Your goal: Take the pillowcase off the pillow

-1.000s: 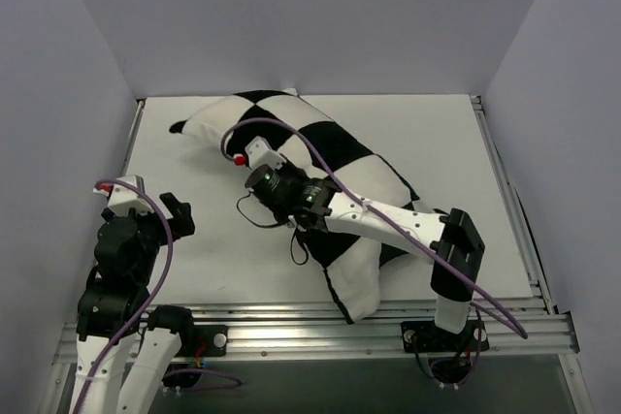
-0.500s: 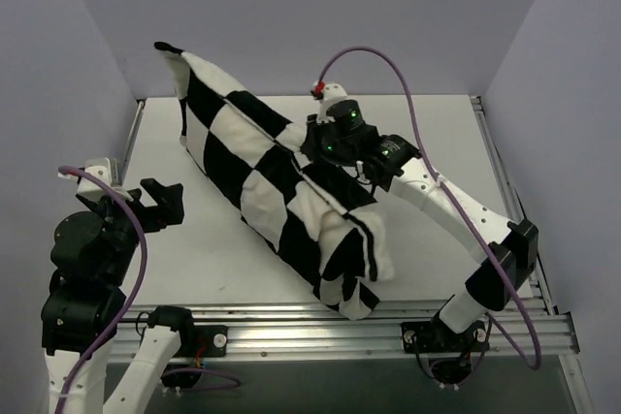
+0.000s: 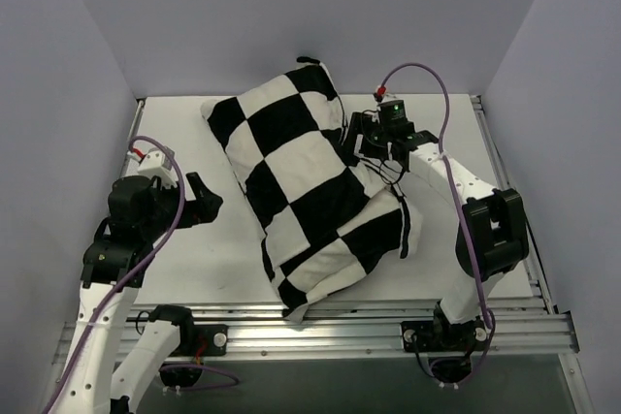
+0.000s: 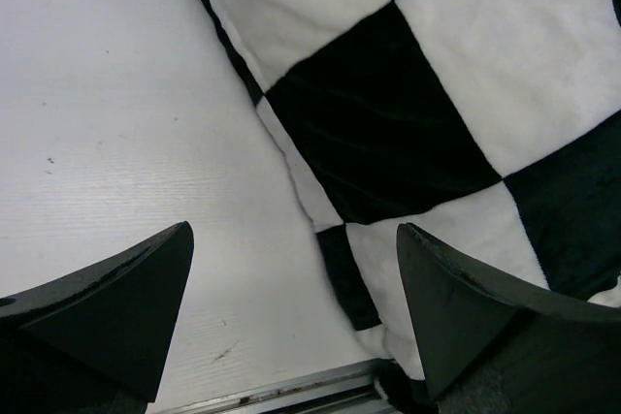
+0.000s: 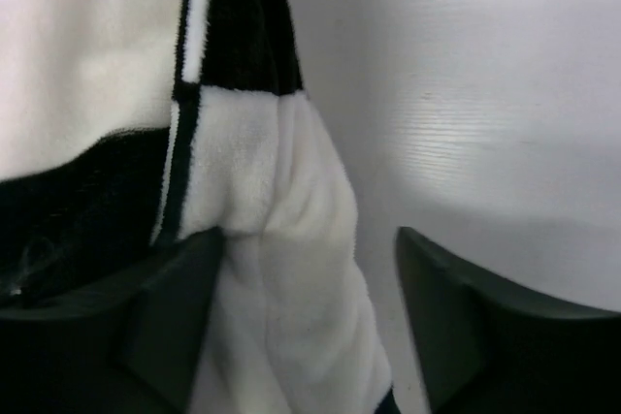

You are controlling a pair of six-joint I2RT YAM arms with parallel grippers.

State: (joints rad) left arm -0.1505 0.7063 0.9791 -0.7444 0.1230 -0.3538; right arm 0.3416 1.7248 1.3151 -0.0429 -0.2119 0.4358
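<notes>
The black-and-white checkered pillowcase (image 3: 301,191) lies slantwise across the table, from the back centre to the front rail, limp and flat. No pillow is in view. My right gripper (image 3: 357,141) stands open at the cover's right edge. In the right wrist view a white fold of the pillowcase (image 5: 281,269) lies loose between the spread fingers of the right gripper (image 5: 306,312). My left gripper (image 3: 209,199) is open to the left of the cover, apart from it. In the left wrist view the left gripper (image 4: 296,293) hovers over the pillowcase (image 4: 388,113) edge and bare table.
The white table (image 3: 184,269) is walled on the left, back and right. A metal rail (image 3: 388,322) runs along the front edge, where the cover's lower corner reaches. The right arm's forearm (image 3: 451,186) lies along the cover's right side.
The right gripper has opened and let go of the pillowcase, which has dropped from a raised ridge to lie broad and flat. The left arm has shifted toward the cover.
</notes>
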